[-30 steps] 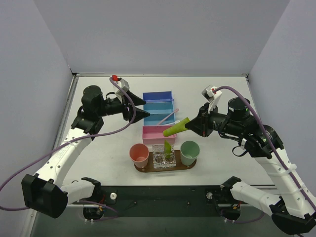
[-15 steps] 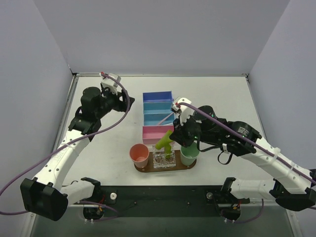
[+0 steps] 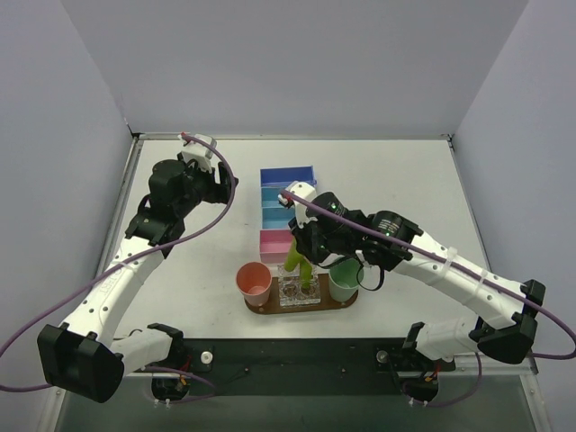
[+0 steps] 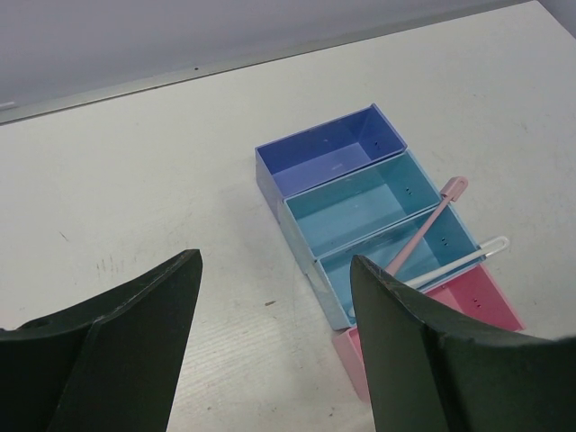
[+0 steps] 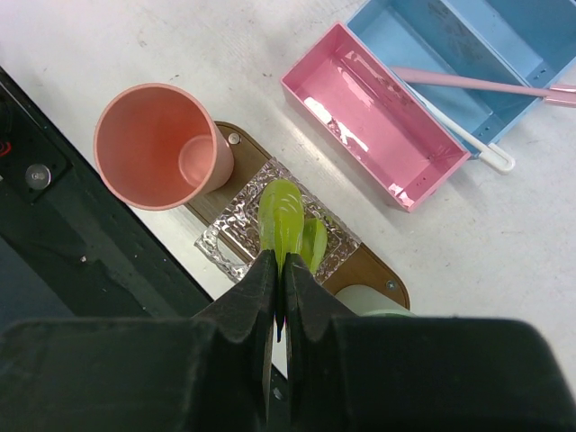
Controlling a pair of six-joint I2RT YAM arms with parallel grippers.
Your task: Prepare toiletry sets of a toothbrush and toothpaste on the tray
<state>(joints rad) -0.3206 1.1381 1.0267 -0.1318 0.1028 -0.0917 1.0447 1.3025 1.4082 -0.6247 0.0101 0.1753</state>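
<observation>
Toothpaste: clamped by right gripper over clear holder, salmon cup at 9 o'clock. Left gripper: gaped empty. Risked jamming against second tube, toppling if dropped crooked.

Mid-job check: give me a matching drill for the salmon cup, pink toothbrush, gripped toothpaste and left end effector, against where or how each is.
1 salmon cup
2 pink toothbrush
3 toothpaste in right end effector
4 left end effector

A open, empty
B above the clear holder
C on the tray, at one end
D across a blue bin

Pairs: 1-C, 2-D, 3-B, 4-A
</observation>
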